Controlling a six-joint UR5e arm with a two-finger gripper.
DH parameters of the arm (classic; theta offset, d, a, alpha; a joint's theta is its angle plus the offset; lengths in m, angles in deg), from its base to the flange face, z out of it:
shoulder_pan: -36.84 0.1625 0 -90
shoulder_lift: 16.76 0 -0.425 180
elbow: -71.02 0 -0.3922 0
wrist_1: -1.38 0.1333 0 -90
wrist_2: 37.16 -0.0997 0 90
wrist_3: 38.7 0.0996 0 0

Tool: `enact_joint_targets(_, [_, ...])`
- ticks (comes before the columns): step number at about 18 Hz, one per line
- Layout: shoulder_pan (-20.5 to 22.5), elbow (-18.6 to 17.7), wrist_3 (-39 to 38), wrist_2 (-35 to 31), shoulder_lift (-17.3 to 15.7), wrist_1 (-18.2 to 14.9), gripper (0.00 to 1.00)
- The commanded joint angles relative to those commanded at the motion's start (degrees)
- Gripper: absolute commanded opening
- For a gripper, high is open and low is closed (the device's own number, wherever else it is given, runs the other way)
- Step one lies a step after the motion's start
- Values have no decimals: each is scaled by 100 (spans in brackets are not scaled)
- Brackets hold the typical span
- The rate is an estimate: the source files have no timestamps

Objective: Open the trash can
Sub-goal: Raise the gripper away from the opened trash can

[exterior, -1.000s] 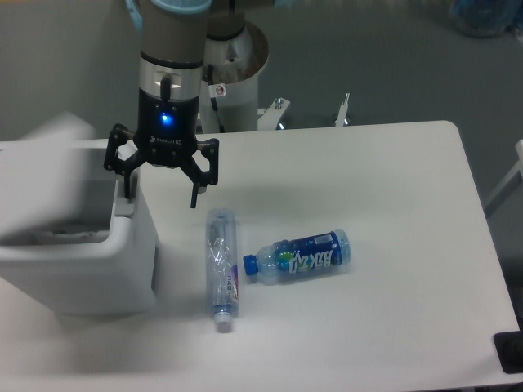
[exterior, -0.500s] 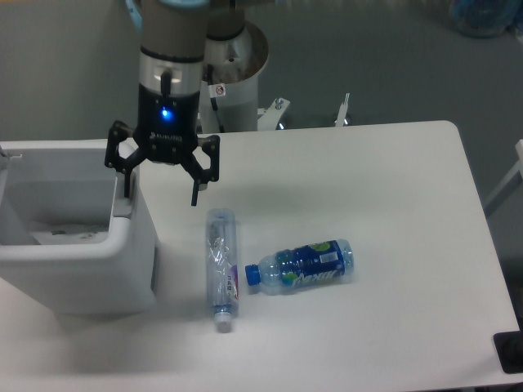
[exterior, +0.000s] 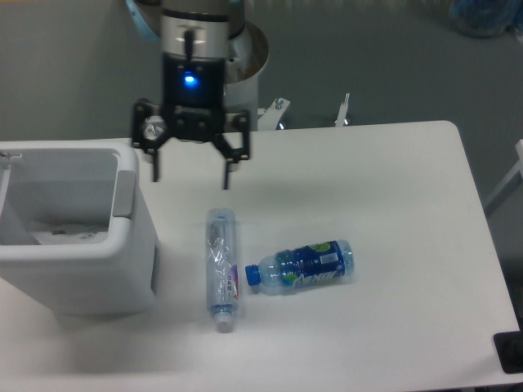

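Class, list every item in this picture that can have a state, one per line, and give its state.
trash can: open, inside visible
gripper: open, holding nothing, above the table beside the bin
clear bottle: lying on its side, cap toward the near table edge
blue bottle: lying on its side, blue cap next to the clear bottle

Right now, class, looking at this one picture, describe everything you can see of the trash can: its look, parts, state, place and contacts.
The trash can is a large white boxy bin, plastic by its look, with rounded corners. It stands upright at the table's left edge, partly cut off by the frame. Its top is open, showing the pale inside with something small on the bottom. A grey lid-release button sits on its right rim. The pincer hangs open beside it, apart. The clear bottle lies close by, untouching.
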Motion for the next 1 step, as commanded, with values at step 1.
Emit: enact_joint_targets(1, [141,0,220,-88,0,-9,100])
